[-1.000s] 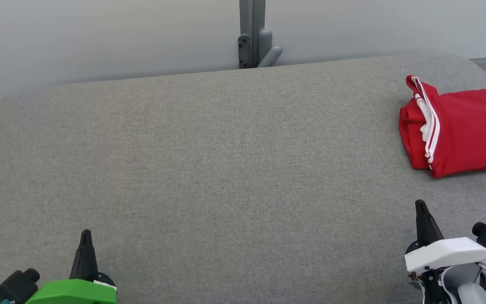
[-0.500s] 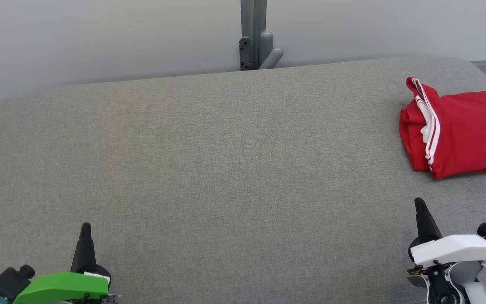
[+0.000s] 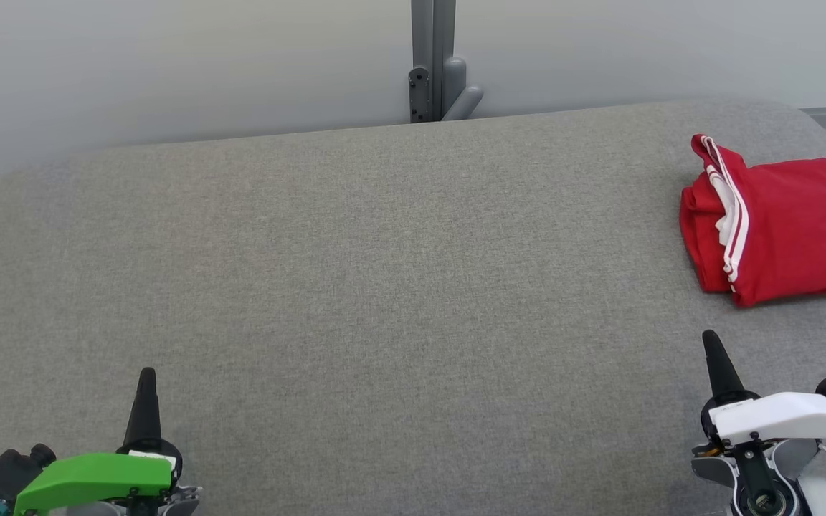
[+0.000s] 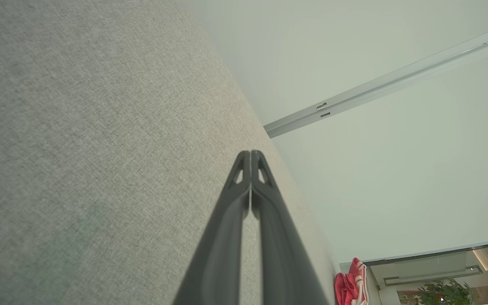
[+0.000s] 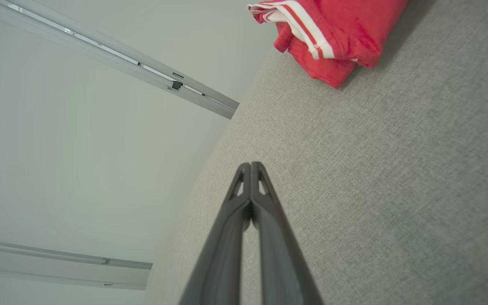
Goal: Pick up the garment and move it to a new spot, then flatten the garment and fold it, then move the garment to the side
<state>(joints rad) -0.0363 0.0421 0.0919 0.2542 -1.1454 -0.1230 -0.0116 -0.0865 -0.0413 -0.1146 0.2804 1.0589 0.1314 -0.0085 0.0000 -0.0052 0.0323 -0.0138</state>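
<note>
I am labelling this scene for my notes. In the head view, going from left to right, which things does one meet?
left hand → post → garment. The right hand lies in the same span as the garment, so I leave it out of the order.

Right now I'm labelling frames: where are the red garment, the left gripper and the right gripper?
red garment [image 3: 793, 229], head view, flat red top panel.
left gripper [image 3: 146, 377], head view, tips of its shut fingers.
right gripper [image 3: 710, 341], head view, tips of its shut fingers.
</note>
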